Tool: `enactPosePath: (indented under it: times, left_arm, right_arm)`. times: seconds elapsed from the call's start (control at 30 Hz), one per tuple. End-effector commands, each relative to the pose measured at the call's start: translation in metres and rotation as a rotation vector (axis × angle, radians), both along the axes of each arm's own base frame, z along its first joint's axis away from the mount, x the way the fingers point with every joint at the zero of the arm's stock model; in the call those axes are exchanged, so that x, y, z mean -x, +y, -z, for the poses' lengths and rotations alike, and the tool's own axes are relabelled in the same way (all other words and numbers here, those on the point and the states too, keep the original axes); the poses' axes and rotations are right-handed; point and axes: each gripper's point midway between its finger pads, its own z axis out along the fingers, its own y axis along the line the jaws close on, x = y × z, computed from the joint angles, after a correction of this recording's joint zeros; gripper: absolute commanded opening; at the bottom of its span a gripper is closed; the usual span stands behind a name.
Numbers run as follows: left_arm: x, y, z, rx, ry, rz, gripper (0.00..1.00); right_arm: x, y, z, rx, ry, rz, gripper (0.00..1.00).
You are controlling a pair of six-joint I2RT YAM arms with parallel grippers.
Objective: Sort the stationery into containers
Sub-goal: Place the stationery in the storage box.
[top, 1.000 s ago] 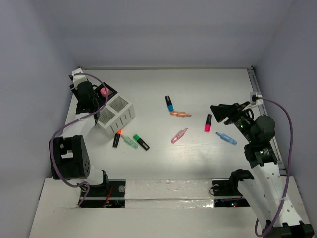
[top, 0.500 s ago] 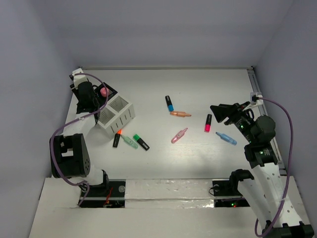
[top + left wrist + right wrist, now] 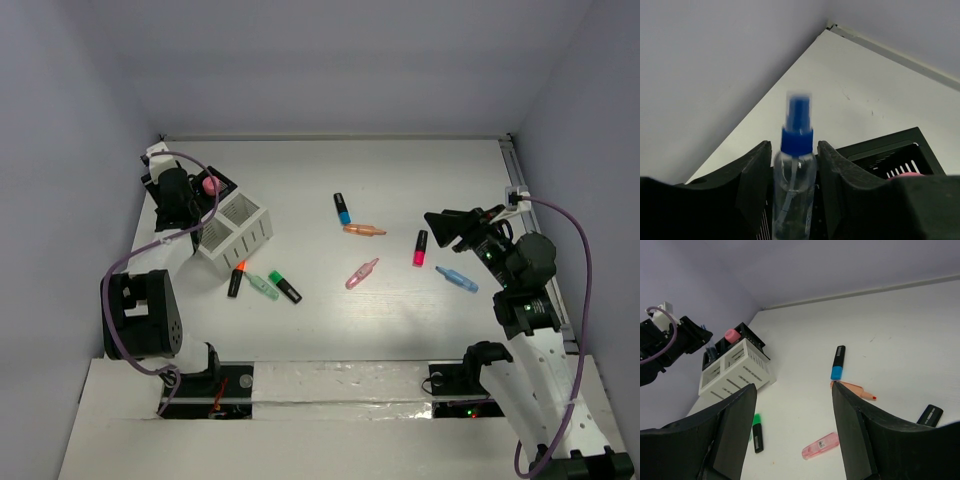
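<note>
**Nine pens counted: eight loose, one boxed, plus a spray bottle in the left gripper**

At the upper left of the top view sit two joined containers: a black compartmented plastic organiser box (image 3: 226, 187) and, to its lower right, a white slatted two-compartment box (image 3: 245, 236). The left gripper (image 3: 794, 147) hangs over the black box. Its fingers sit close against both sides of a clear translucent spray bottle with a blue cap (image 3: 794, 180), opening to release it upright with the cap up. The bottle's lower end is hidden. One pink round-topped marker (image 3: 210, 185) stands in the black box.

Eight pieces lie loose on the white table (image 3: 300, 170):
- **Below the white box:**
  - A black marker with an orange cap (image 3: 237, 279) lies nearly up-down in the frame, cap upward.
  - A mint green highlighter (image 3: 263, 287) slants from upper left to lower right.
  - A black highlighter with a green end (image 3: 286, 288) has the same slant, green end at upper left.
- **Centre:**
  - A black-and-blue marker (image 3: 342, 208) lies nearly up-down, blue end downward.
  - An orange tapered pen (image 3: 364, 230) lies level, tip to the right.
  - A pink translucent pen (image 3: 362, 273) rises from lower left to upper right.
- **Right:**
  - A red-pink marker with a black cap (image 3: 420, 248) lies up-down, cap upward.
  - A light blue pen (image 3: 456, 279) slants down to the right.

The right gripper (image 3: 433, 228) is spread wide with nothing between its fingers, just right of the red-pink marker.
</note>
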Motion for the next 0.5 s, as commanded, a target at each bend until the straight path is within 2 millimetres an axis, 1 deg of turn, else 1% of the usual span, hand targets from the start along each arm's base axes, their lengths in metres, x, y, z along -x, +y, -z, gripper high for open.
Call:
enactPosePath:
  times: [0.0,0.1,0.2,0.27,0.3,0.33,0.37,0.4,0.43,0.47]
  left_arm:
    - [0.002,0.0,-0.033,0.018,-0.114,0.003,0.4]
    - [0.003,-0.006,-0.041,0.022,-0.135,0.018,0.45]
    - [0.005,-0.007,-0.047,0.028,-0.153,0.023,0.46]
    - [0.006,-0.008,-0.056,0.037,-0.177,0.028,0.47]
    - [0.005,-0.015,-0.061,0.055,-0.194,0.048,0.47]
    - [0.007,-0.017,-0.076,0.066,-0.225,0.057,0.46]
    - [0.007,-0.021,-0.085,0.079,-0.247,0.072,0.46]
    - [0.006,-0.032,-0.095,0.1,-0.271,0.119,0.46]
    - [0.009,-0.043,-0.114,0.139,-0.319,0.152,0.45]
    - [0.011,-0.052,-0.124,0.164,-0.343,0.186,0.44]
  right_arm:
    - [0.002,0.004,-0.014,0.003,-0.055,-0.024,0.68]
    - [0.001,0.005,-0.013,0.003,-0.049,-0.03,0.68]
    - [0.001,0.006,-0.013,0.002,-0.047,-0.038,0.68]
    - [0.0,0.007,-0.011,0.003,-0.043,-0.041,0.68]
    - [0.0,0.008,-0.01,0.002,-0.039,-0.044,0.68]
    - [-0.001,0.008,-0.01,0.002,-0.035,-0.047,0.67]
    - [-0.001,0.009,-0.009,0.001,-0.031,-0.053,0.64]
    - [-0.002,0.011,-0.007,0.003,-0.024,-0.066,0.54]
    - [-0.003,0.012,-0.006,0.004,-0.018,-0.072,0.46]
    - [-0.003,0.014,-0.005,0.005,-0.012,-0.082,0.37]
